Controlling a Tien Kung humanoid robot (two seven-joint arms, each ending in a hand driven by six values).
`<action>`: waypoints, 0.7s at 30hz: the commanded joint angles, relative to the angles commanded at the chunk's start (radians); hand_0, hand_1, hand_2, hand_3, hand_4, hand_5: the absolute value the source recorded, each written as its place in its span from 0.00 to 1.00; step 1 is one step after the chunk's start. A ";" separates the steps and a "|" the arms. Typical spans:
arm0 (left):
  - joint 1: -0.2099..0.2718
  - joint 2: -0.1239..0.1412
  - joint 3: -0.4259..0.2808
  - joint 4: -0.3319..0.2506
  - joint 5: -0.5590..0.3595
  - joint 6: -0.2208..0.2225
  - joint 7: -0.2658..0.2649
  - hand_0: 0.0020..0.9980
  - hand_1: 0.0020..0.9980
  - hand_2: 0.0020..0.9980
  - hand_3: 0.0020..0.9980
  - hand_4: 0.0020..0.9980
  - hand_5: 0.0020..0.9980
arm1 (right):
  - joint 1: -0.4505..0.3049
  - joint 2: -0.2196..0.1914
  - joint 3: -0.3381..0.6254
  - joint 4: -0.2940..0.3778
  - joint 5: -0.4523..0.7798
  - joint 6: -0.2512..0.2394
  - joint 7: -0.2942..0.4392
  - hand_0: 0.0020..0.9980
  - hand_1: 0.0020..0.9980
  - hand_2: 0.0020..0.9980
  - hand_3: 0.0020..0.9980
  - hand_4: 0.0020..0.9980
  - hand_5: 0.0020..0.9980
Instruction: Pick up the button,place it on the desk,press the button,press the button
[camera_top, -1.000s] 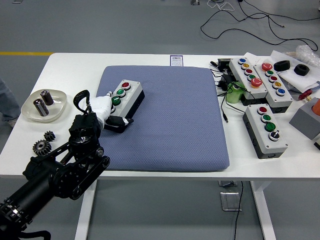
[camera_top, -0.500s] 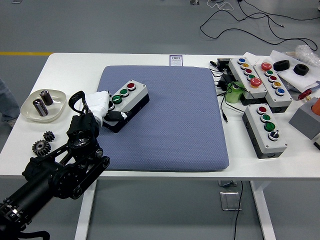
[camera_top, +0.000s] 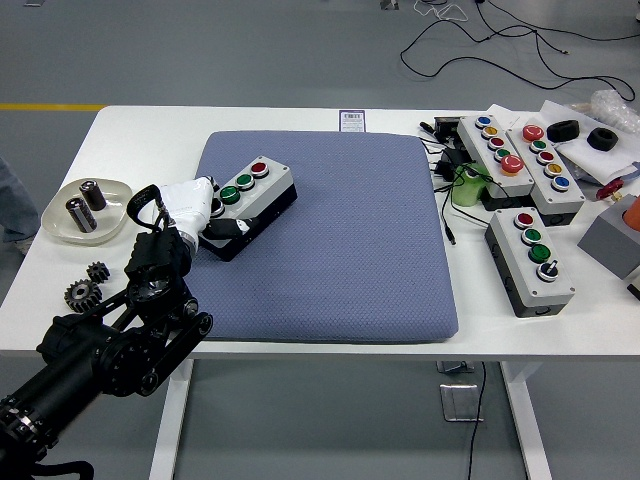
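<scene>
Head view has the left hand (camera_top: 192, 205) (white, on a black arm) wrapped around the near end of the button box (camera_top: 247, 200). It's a boxy grey case with a black base and round red and green buttons on top, held tilted above the dimpled blue-grey pad (camera_top: 330, 235) on the white table (camera_top: 130, 130).

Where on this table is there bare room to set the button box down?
The blue mat is bare right of the button box in the left hand, up to its right edge. The white table is bare behind the dish. The right end is crowded with control boxes.
</scene>
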 joint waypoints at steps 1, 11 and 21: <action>-0.002 0.007 0.008 0.002 0.000 0.014 -0.028 0.00 0.10 0.12 0.33 0.77 0.15 | 0.000 0.000 0.000 0.000 0.001 0.000 0.000 0.67 0.65 0.69 0.63 0.31 0.17; -0.038 0.075 0.104 0.004 0.000 0.012 -0.248 0.00 0.10 0.12 0.33 0.78 0.15 | 0.001 0.001 -0.003 0.000 0.007 -0.002 -0.001 0.67 0.65 0.69 0.63 0.31 0.17; -0.061 0.115 0.157 0.028 -0.108 0.083 -0.510 0.00 0.10 0.12 0.33 0.78 0.14 | 0.002 0.002 0.007 0.000 -0.003 -0.002 -0.001 0.67 0.65 0.69 0.63 0.31 0.17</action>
